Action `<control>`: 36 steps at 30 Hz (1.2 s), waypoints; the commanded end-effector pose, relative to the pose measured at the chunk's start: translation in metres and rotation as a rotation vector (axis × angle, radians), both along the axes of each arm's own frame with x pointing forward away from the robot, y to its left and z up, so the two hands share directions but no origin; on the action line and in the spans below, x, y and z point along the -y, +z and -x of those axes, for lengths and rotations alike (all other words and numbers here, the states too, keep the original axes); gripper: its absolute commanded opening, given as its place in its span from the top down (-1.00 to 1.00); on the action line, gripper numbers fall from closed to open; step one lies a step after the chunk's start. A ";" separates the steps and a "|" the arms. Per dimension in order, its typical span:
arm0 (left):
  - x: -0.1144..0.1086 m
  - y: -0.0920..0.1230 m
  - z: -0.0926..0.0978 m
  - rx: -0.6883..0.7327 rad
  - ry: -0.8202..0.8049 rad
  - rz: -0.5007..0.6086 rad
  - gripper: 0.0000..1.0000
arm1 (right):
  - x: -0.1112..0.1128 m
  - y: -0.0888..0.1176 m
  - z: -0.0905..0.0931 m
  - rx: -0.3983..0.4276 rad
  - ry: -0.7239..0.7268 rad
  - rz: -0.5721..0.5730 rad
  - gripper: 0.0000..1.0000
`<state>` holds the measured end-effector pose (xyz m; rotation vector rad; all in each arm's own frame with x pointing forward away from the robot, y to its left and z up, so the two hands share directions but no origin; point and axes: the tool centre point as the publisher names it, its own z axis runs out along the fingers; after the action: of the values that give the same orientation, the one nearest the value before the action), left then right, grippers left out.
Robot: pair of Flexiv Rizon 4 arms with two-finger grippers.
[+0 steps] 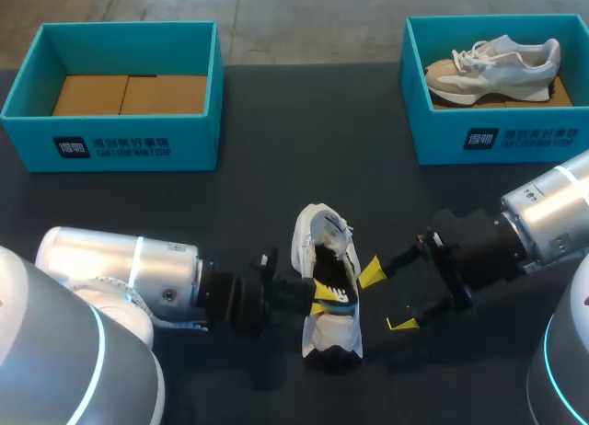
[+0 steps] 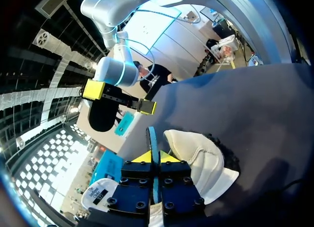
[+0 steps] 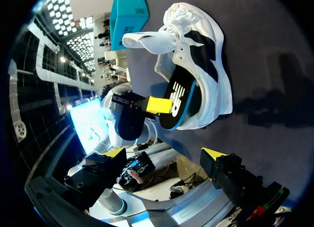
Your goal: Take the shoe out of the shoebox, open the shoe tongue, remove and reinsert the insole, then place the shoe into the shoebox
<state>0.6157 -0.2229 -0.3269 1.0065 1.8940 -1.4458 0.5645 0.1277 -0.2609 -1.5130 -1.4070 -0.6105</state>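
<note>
Insole step of the task. The shoe (image 1: 328,259) lies on the dark surface (image 1: 276,167) between the two arms, out of its box, with the white tongue (image 3: 147,40) folded back from the opening. The black insole (image 3: 179,101), edged in teal, stands partly out of that opening. The left tool (image 1: 317,296) is clamped on the insole's edge; in its own wrist view the thin teal rim sits pinched between the two fingers. The right tool (image 1: 386,298) has its fingers apart, just beside the shoe and holding nothing. An empty box (image 1: 110,140) stands at the far left; a second box (image 1: 497,135) at the far right holds another shoe (image 1: 492,66).

Handling, as a judgement: the insole looks thin, light and bendable, so it is likely to buckle if pushed from far back. A pinch near the heel edge suits it best. The shoe itself appears light, with a soft upper and a firmer sole. It may slide or tip on the surface unless it is steadied at the heel collar or the sole wall.
</note>
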 end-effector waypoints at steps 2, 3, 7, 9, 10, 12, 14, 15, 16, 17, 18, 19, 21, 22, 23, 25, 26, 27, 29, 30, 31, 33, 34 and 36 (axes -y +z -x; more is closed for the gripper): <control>0.000 -0.003 -0.002 0.016 0.003 -0.019 1.00 | -0.001 0.000 0.001 0.001 -0.002 0.001 -1.00; 0.000 -0.005 -0.004 0.017 0.008 -0.022 1.00 | -0.001 0.000 0.001 0.001 -0.002 0.001 -1.00; 0.001 -0.010 -0.011 0.029 0.022 -0.040 1.00 | -0.001 0.000 0.001 0.001 -0.002 0.001 -1.00; 0.001 -0.012 -0.015 0.030 0.025 -0.043 1.00 | -0.001 0.000 0.001 0.001 -0.002 0.001 -1.00; 0.001 -0.014 -0.017 0.028 0.027 -0.049 1.00 | -0.001 0.000 0.001 0.001 -0.002 0.001 -1.00; 0.002 -0.018 -0.021 0.024 0.031 -0.056 1.00 | -0.001 0.000 0.001 0.001 -0.002 0.001 -1.00; 0.002 -0.022 -0.024 0.018 0.033 -0.068 1.00 | -0.001 0.000 0.001 0.001 -0.002 0.001 -1.00; 0.002 -0.024 -0.026 0.014 0.035 -0.077 1.00 | -0.001 0.000 0.001 0.001 -0.002 0.001 -1.00; 0.003 -0.026 -0.028 0.013 0.037 -0.081 1.00 | -0.001 0.000 0.001 0.001 -0.002 0.001 -1.00; 0.003 -0.028 -0.030 0.011 0.039 -0.085 1.00 | -0.001 0.000 0.001 0.001 -0.002 0.001 -1.00; 0.003 -0.030 -0.032 0.008 0.041 -0.089 1.00 | -0.001 0.000 0.001 0.001 -0.002 0.001 -1.00; 0.003 -0.030 -0.033 0.007 0.042 -0.090 1.00 | -0.001 0.000 0.001 0.001 -0.002 0.001 -1.00; 0.004 -0.031 -0.033 0.003 0.044 -0.091 1.00 | -0.001 0.000 0.001 0.001 -0.002 0.001 -1.00; 0.004 -0.030 -0.034 0.003 0.044 -0.091 1.00 | -0.001 0.000 0.001 0.001 -0.002 0.001 -1.00; 0.004 -0.030 -0.034 0.002 0.044 -0.090 1.00 | -0.001 0.000 0.001 0.001 -0.002 0.001 -1.00; 0.004 -0.028 -0.033 -0.002 0.042 -0.085 1.00 | -0.001 0.000 0.001 0.001 -0.002 0.001 -1.00; 0.004 -0.026 -0.032 -0.005 0.040 -0.081 0.99 | -0.001 0.000 0.001 0.001 -0.002 0.001 -1.00; 0.004 -0.025 -0.030 -0.006 0.038 -0.077 0.55 | -0.001 0.000 0.001 0.001 -0.002 0.001 -1.00; 0.003 -0.021 -0.027 -0.011 0.033 -0.064 0.47 | -0.001 0.000 0.001 0.001 -0.002 0.001 -1.00; 0.002 -0.020 -0.026 -0.012 0.032 -0.061 0.47 | -0.001 0.000 0.001 0.001 -0.002 0.001 -1.00; 0.001 -0.019 -0.025 -0.015 0.030 -0.055 0.47 | -0.001 0.000 0.001 0.001 -0.002 0.001 -1.00; 0.000 -0.015 -0.021 -0.016 0.025 -0.047 0.44 | -0.001 0.000 0.001 0.001 -0.002 0.001 -1.00; -0.001 -0.014 -0.020 -0.016 0.023 -0.045 0.45 | -0.001 0.000 0.001 0.001 -0.002 0.001 -1.00; -0.002 -0.011 -0.016 -0.017 0.016 -0.040 0.47 | -0.001 0.000 0.001 0.001 -0.002 0.001 -1.00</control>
<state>0.6378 -0.2298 -0.3409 1.0002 1.9529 -1.4161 0.5645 0.1277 -0.2609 -1.5129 -1.4070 -0.6105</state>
